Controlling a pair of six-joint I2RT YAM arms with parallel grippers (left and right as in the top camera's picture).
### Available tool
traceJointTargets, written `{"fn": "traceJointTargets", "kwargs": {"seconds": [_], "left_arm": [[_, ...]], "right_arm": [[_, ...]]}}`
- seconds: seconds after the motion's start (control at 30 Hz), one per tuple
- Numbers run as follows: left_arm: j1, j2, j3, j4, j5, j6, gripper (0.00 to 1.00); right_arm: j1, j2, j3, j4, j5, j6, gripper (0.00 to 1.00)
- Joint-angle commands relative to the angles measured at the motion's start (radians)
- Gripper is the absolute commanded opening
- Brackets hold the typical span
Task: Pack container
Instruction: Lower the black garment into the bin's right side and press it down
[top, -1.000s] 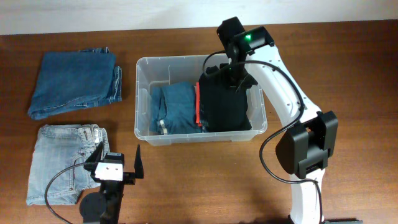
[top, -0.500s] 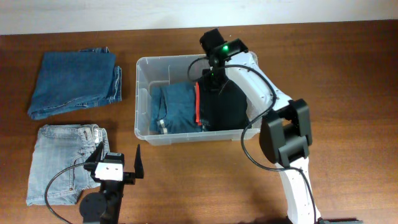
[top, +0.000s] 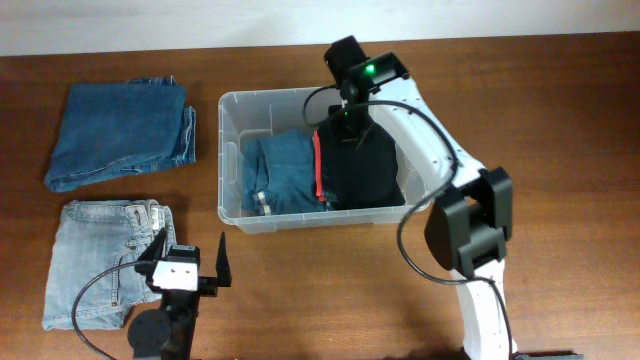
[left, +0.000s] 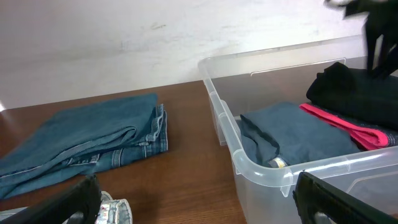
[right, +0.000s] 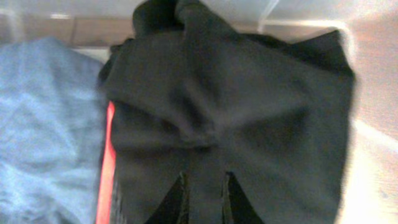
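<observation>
Overhead view: at the near edge of the brown wooden desk (top: 560, 120), the left gripper (top: 191, 252) stands with its two fingers spread wide and nothing between them. Just to its left, in the near-left corner, lies a folded pair of light-wash denim jeans (top: 100, 262).

Past the middle of the desk, toward its far edge, sits the container (top: 222, 160), a clear, translucent plastic rectangular bin with rounded corners and a thick rim, its long side running left to right. A pale rectangular patch (top: 262, 133) shows on its floor at the far-left corner; any print on it is too small to read.

Inside, a folded mid-blue denim garment (top: 285, 170) fills the left part, and a folded black cloth garment (top: 365, 175) fills the right part. A thin red strip (top: 318, 170) runs along the line where the two meet.

The right gripper (right: 205, 176) reaches down into the container at the black garment's far end. Its fingers are drawn close together, holding nothing, just above the black cloth.

Well apart to the left, in the far-left corner of the desk, lies a folded pair of darker blue jeans (top: 120, 135).
</observation>
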Motion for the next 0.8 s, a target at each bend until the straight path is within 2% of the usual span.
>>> {"fn": "traceJointTargets", "kwargs": {"seconds": [0.0, 0.23, 0.57, 0.67, 0.77], "left_arm": [[0.005, -0.005, -0.006, 0.0, -0.007, 0.016, 1.0], [0.005, -0.005, -0.006, 0.0, -0.007, 0.016, 0.99], [0.005, -0.005, -0.006, 0.0, -0.007, 0.016, 0.99], [0.005, -0.005, -0.006, 0.0, -0.007, 0.016, 0.99], [0.005, -0.005, -0.006, 0.0, -0.007, 0.016, 0.99]], "right_arm": [[0.003, -0.061, 0.026, -0.069, 0.016, 0.006, 0.12], [0.01, -0.06, -0.056, -0.182, 0.016, 0.029, 0.12], [0.01, -0.06, -0.326, -0.056, -0.018, 0.039, 0.12], [0.01, -0.06, -0.343, -0.048, -0.018, 0.039, 0.11], [0.01, -0.066, -0.328, -0.047, -0.018, 0.039, 0.04]]}}
